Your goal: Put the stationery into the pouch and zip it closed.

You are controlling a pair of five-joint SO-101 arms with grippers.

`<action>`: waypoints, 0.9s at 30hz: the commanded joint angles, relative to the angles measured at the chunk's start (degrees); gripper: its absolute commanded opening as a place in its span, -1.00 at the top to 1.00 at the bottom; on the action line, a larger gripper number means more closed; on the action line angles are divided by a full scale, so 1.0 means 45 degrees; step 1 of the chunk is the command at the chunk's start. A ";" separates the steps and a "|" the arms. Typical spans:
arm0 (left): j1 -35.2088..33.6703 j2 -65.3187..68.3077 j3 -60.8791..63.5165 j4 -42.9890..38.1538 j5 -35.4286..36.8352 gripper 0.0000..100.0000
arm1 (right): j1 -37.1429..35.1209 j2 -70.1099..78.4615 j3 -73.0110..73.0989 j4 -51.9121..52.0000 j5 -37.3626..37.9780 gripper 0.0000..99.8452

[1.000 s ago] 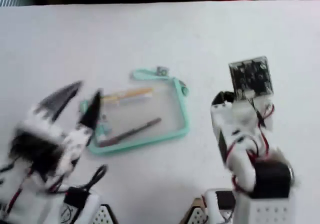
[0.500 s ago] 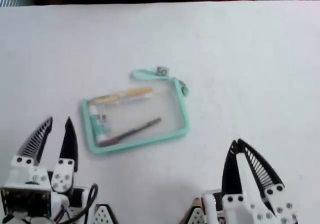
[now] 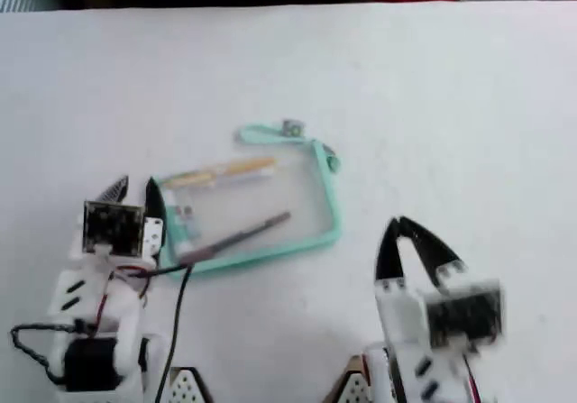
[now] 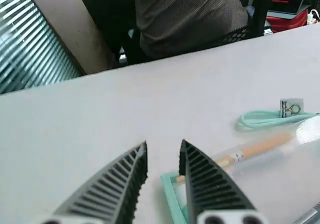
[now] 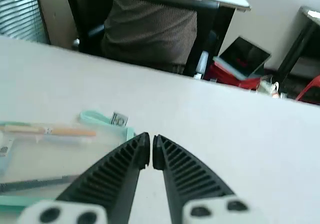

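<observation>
Pouch of clear plastic with a mint-green border (image 3: 252, 206) lies flat near the middle of the desk (image 3: 451, 78). A yellow wooden pencil (image 3: 230, 170) and a dark slim pen (image 3: 243, 233) are already inside, so only the zip seems left. Left gripper (image 3: 135, 187) sits at the pouch's end toward the left desk edge, claw slightly parted and empty, probably placed to pin that end. Right gripper (image 3: 397, 223) hangs apart from the pouch, toward the front edge, claw closed on nothing. The high view gives this layout. The left wrist view shows one finger (image 4: 210, 184) just beside the green corner, and the right wrist view shows the green strap (image 5: 90, 117) with its tag. Whether the zip is shut I cannot tell.
</observation>
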State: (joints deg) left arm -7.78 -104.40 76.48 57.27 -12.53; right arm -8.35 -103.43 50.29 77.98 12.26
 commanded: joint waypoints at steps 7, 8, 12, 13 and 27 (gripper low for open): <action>-0.0186 -0.0049 0.3946 -0.1328 0.0801 0.76 | -0.0010 0.0029 0.6232 -0.3272 -0.0098 0.95; -0.0186 -0.0049 0.4122 -0.1348 0.0781 0.76 | -0.0010 0.0029 0.6818 -0.3624 -0.0098 0.95; -0.0225 -0.0049 0.4571 -0.1114 0.0762 0.76 | -0.0010 0.0029 0.9475 -0.5284 -0.0215 0.95; -0.0225 -0.0049 0.4571 -0.0860 0.0762 0.76 | -0.0010 0.0029 1.0139 -0.5773 -0.0215 0.95; -0.0186 -0.0049 0.4552 0.3673 0.0762 0.77 | -0.0029 0.0049 1.0354 -0.1084 -0.0195 0.96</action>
State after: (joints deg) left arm -8.22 -104.75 97.23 70.55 -9.36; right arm -8.62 -102.64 96.35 68.22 11.74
